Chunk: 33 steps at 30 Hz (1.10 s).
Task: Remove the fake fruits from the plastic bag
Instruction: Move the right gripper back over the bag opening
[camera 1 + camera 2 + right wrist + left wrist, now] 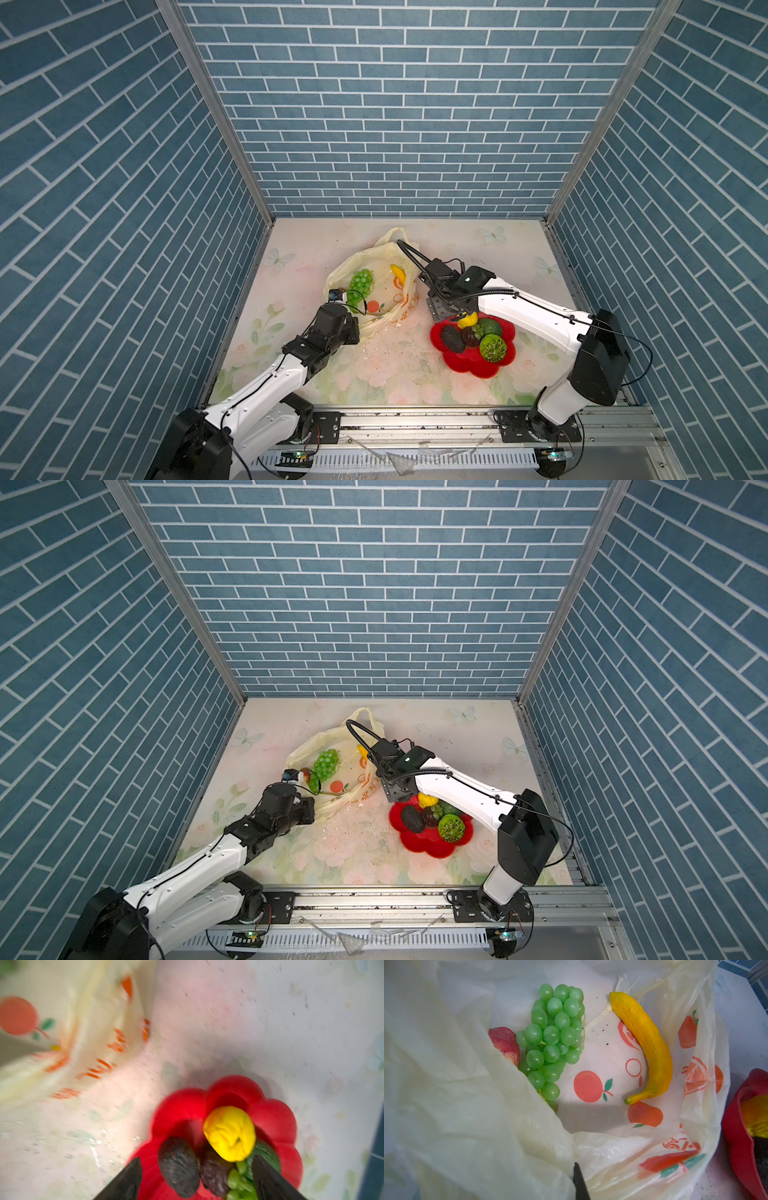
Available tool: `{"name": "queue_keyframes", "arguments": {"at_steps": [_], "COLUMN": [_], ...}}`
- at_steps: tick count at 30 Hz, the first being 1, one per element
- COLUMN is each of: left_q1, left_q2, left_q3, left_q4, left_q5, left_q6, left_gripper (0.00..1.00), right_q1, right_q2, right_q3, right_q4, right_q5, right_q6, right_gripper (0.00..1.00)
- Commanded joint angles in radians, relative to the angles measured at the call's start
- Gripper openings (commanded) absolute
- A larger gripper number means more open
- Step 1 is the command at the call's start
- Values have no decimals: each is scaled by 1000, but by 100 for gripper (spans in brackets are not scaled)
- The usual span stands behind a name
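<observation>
Floral-print pastel tabletop, flat and crumb-speckled. Thin crinkly cream-yellow plastic bag, centre-left in both top views. The left tool is clamped on its rim, lifting the mouth; the slippery film could slide free and drape the contents. Red flower-shaped glossy plate, lower right, crowded with fruit. The right tool hangs above it, fingers apart and empty. Inside the bag: knobbly green grape bunch, likely to snag film; smooth curved yellow banana; half-hidden red fruit.

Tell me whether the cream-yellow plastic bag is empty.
Not empty: the bag holds a green grape bunch, a curved yellow banana and a partly hidden red fruit.
</observation>
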Motion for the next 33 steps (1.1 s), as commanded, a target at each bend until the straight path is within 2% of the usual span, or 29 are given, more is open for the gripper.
{"name": "queue_keyframes", "arguments": {"at_steps": [1,3,7,12,18,23,33], "left_q1": [2,1,1,0,1,-1,-1], "left_q2": [9,23,31,35,105,194,191], "left_q3": [-19,-23,-13,-4,24,82,84], "left_q4": [-15,-10,-16,-25,-15,-38,-42], "left_q5": [35,42,34,34,83,119,117], "left_q6": [-34,-44,-38,-21,3,47,46], "left_gripper": [1,1,1,1,3,6,7], "right_q1": [11,36,77,77,82,82,60], "right_q2": [39,107,305,431,379,318,337], "right_q3": [55,124,338,401,281,145,60], "right_q4": [252,305,246,238,224,207,259], "right_q5": [-163,-197,-219,-261,-238,-230,-238], "right_q6": [1,-4,-15,12,21,36,64], "right_gripper": [78,74,71,64,57,56,53]}}
